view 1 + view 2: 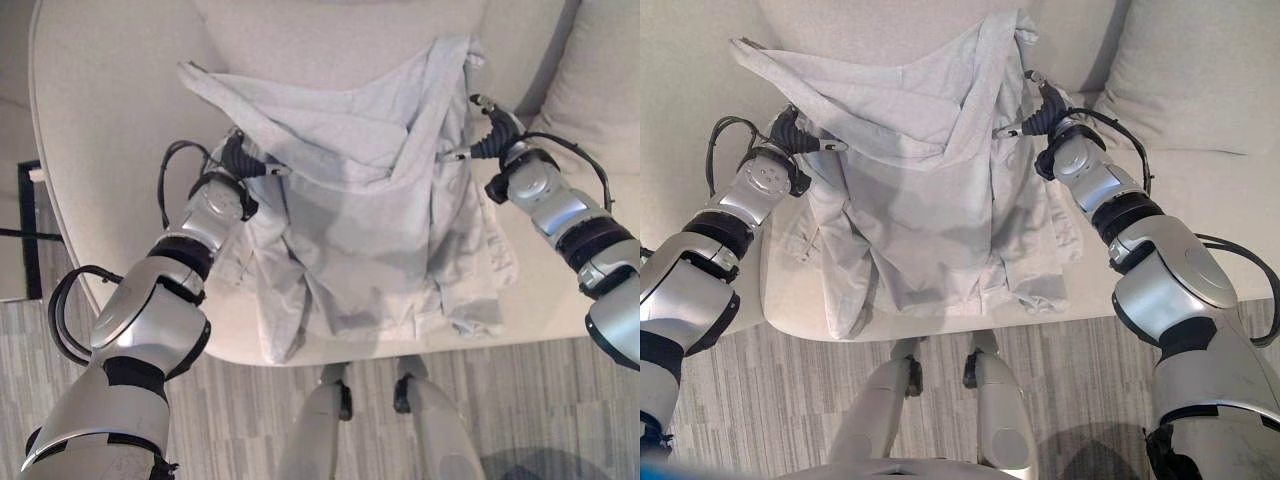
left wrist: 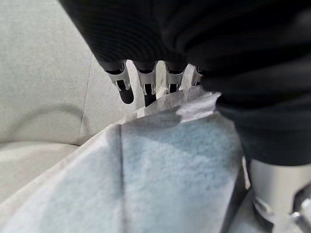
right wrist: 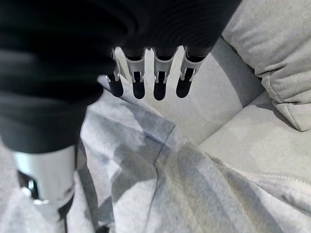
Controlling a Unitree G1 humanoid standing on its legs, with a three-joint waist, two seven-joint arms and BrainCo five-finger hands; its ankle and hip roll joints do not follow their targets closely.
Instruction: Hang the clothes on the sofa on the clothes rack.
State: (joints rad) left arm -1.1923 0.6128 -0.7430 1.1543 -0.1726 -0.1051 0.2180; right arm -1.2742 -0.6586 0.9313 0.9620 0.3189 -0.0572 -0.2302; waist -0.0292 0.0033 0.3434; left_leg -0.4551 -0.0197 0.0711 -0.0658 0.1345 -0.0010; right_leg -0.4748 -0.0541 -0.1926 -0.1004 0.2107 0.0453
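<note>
- The striped grey floor (image 1: 250,400) lies nearest, in front of the sofa.
- The cream sofa (image 1: 110,130) fills the rest of the scene, and its seat edge runs across the near side.
- A pale grey garment (image 1: 360,230) is on the sofa seat — its lower part hangs in folds toward the near seat edge, and its upper part lies against the backrest between the two hands.
- The left hand (image 1: 236,160) is at the left edge of the garment; in the left wrist view its fingers (image 2: 125,88) are straight and side by side above the cloth, and the thumb lies against it.
- The right hand (image 1: 1045,115) is at the right side of the garment; its fingers (image 3: 137,82) are straight and together above the fabric — not curled round it.
- A cream cushion (image 1: 1200,80) rests at the far right, against the backrest.
</note>
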